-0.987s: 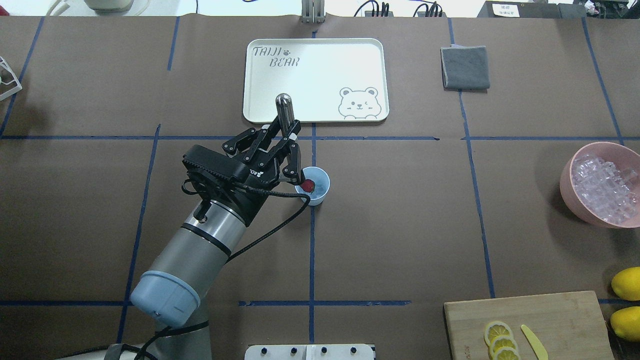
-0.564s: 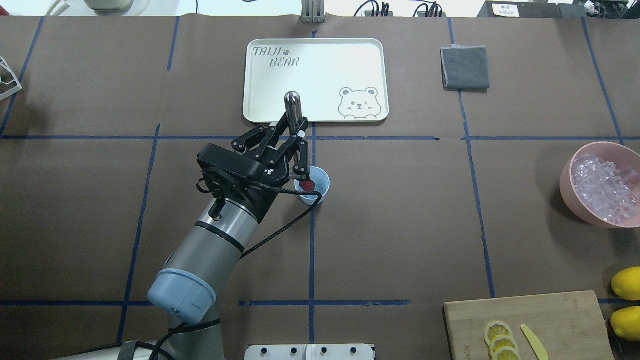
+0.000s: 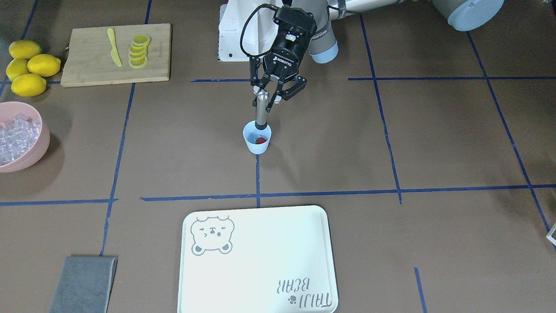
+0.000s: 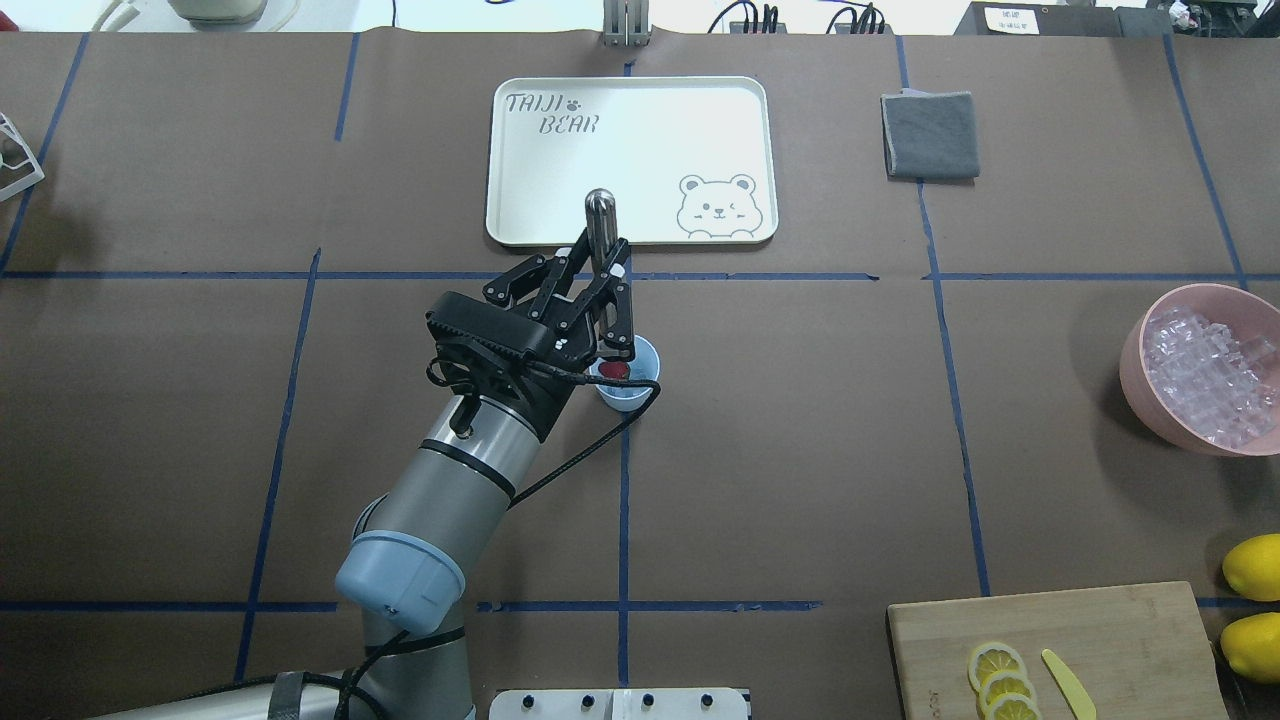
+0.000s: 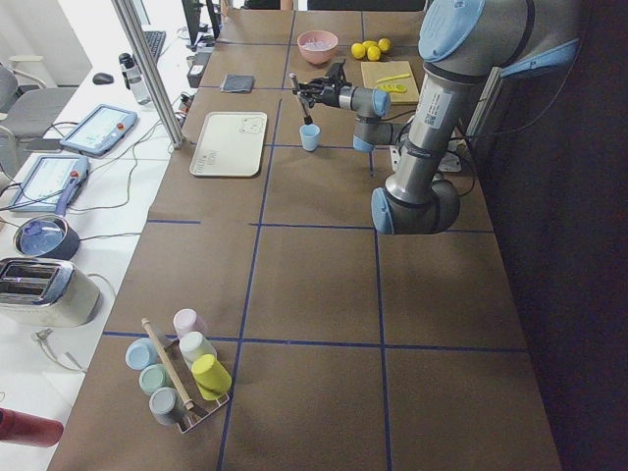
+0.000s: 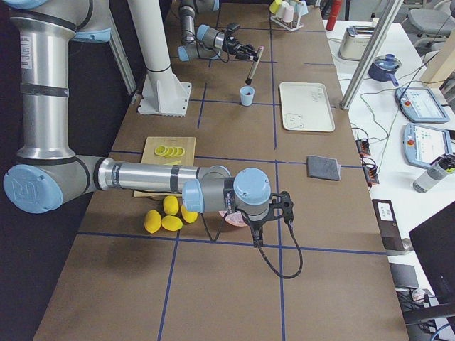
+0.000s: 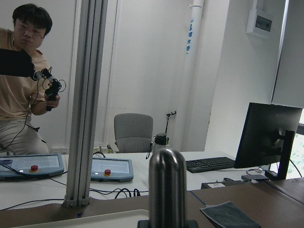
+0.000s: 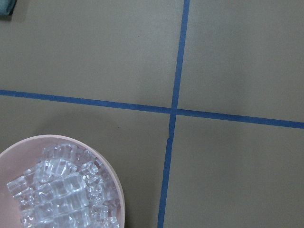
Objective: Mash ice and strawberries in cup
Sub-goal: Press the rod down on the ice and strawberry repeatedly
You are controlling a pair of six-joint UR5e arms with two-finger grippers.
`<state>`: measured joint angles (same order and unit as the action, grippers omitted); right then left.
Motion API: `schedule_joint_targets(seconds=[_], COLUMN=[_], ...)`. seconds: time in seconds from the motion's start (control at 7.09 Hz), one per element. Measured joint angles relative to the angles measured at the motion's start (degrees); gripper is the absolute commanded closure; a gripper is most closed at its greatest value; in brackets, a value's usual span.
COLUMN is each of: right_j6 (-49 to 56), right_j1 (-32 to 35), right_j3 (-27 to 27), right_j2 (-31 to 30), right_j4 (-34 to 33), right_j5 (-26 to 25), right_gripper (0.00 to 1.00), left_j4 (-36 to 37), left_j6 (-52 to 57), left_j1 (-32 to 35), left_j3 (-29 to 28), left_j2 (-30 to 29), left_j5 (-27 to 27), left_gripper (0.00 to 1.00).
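Note:
My left gripper is shut on an upright steel muddler. It also shows in the overhead view. The muddler's dark lower tip hovers just above the mouth of the light blue cup, with a red strawberry inside. From overhead the gripper covers part of the cup, and the strawberry shows. I cannot make out ice in the cup. Ice cubes fill the pink bowl. My right gripper hovers by that bowl; I cannot tell whether it is open or shut.
A white bear tray lies just beyond the cup, and a grey cloth at the back right. A cutting board with lemon slices and a yellow knife is at the front right, with lemons beside it.
My left arm has moved right with the muddler, from beside the cup's left rim to over its mouth. The cup has stayed in place.

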<state>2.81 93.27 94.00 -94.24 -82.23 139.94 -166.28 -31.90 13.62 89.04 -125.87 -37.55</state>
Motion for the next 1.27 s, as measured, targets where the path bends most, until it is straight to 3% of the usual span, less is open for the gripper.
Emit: schedule_joint_targets(seconds=[1.27], right_j6=[0.08], right_j1=[-0.15], right_j3=[-0.14], right_j2=[-0.06], right_j4=[-0.03], right_j5=[-0.02], right_gripper=[0.01], left_j4=[-2.82], left_j6=[-1.42], left_j1=[-0.13], left_j3=[-6.85], left_j2=[-1.74], left_j5=[0.11], left_gripper=[1.00])
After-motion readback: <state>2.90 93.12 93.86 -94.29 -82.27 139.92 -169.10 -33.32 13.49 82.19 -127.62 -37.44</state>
